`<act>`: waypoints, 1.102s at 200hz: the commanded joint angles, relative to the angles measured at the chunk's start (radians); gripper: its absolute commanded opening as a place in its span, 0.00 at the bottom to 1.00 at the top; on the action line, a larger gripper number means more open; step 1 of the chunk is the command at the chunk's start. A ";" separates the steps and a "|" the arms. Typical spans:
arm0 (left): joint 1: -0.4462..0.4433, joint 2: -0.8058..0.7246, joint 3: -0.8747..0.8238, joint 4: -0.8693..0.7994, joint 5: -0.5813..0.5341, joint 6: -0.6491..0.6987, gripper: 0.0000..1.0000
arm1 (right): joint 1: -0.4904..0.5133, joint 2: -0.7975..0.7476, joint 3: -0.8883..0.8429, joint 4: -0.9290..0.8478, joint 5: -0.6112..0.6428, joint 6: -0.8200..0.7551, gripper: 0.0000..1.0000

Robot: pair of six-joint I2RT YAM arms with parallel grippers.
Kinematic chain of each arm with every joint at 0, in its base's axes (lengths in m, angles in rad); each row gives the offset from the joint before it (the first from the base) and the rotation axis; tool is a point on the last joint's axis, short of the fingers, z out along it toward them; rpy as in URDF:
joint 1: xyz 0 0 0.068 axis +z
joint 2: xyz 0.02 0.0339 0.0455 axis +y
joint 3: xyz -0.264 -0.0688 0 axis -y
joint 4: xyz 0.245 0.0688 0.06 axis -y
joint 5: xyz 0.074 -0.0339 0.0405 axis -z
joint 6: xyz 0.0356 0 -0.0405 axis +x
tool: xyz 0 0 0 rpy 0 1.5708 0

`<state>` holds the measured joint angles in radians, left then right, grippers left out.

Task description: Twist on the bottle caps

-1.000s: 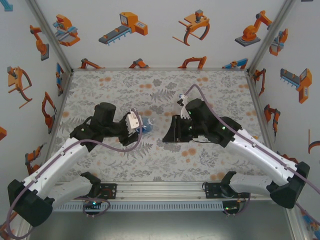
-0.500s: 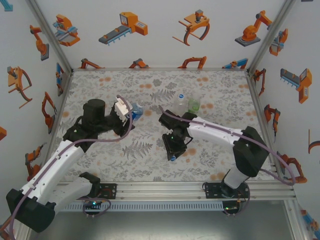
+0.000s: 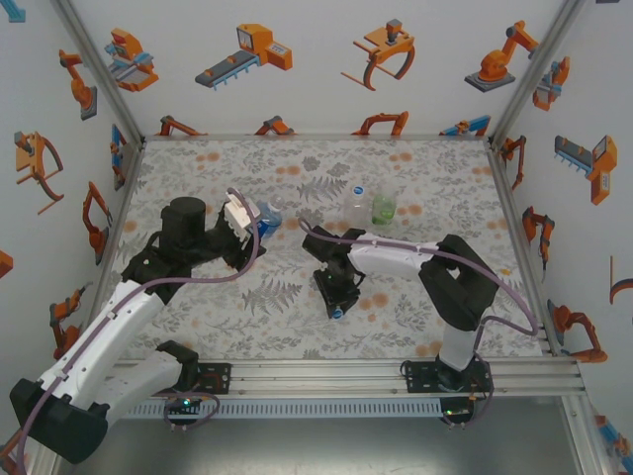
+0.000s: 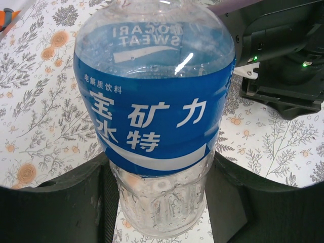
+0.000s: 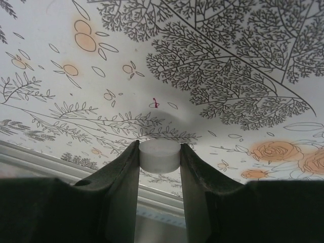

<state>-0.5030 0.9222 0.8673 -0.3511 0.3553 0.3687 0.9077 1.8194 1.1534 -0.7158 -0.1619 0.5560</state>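
Right hand [image 5: 159, 167] clamps cap [image 5: 159, 153], lowered close to the table; left hand [image 4: 164, 195] grips blue-labelled bottle [image 4: 154, 101], hardly moved.

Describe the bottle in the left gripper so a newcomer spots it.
Above the floral table, left of centre, the left gripper clamps the blue-labelled bottle. Unlike the colourless bottle and green-tinted bottle standing free to its right, it wears a blue band with white characters.

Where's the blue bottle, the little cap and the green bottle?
blue bottle [image 4: 152, 131]: left wrist view, its label.
little cap [image 5: 159, 155]: right wrist view, its side.
green bottle [image 3: 384, 208]: top view, its body.
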 commanded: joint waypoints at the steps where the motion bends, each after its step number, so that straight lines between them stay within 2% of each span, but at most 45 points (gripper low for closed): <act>1: 0.004 -0.007 0.016 0.018 0.008 -0.008 0.00 | 0.015 0.011 -0.002 0.045 0.096 0.025 0.36; 25: 0.005 -0.006 0.013 0.021 0.010 -0.002 0.00 | 0.031 -0.008 -0.004 0.051 0.167 0.056 0.44; 48: 0.005 -0.004 0.012 0.022 0.013 0.002 0.00 | 0.068 -0.057 -0.031 0.091 0.216 0.063 0.63; 60: 0.006 -0.004 0.010 0.022 0.013 0.005 0.00 | 0.088 -0.087 -0.054 0.116 0.247 0.080 0.64; 128: 0.005 -0.008 0.009 0.021 0.014 0.011 0.00 | 0.122 -0.169 -0.147 0.212 0.287 0.146 0.48; 220: 0.005 -0.008 0.004 0.023 0.021 0.018 0.00 | 0.122 -0.162 -0.158 0.246 0.316 0.154 0.41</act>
<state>-0.5030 0.9226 0.8673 -0.3508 0.3565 0.3737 1.0237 1.6722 1.0069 -0.4801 0.1219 0.6933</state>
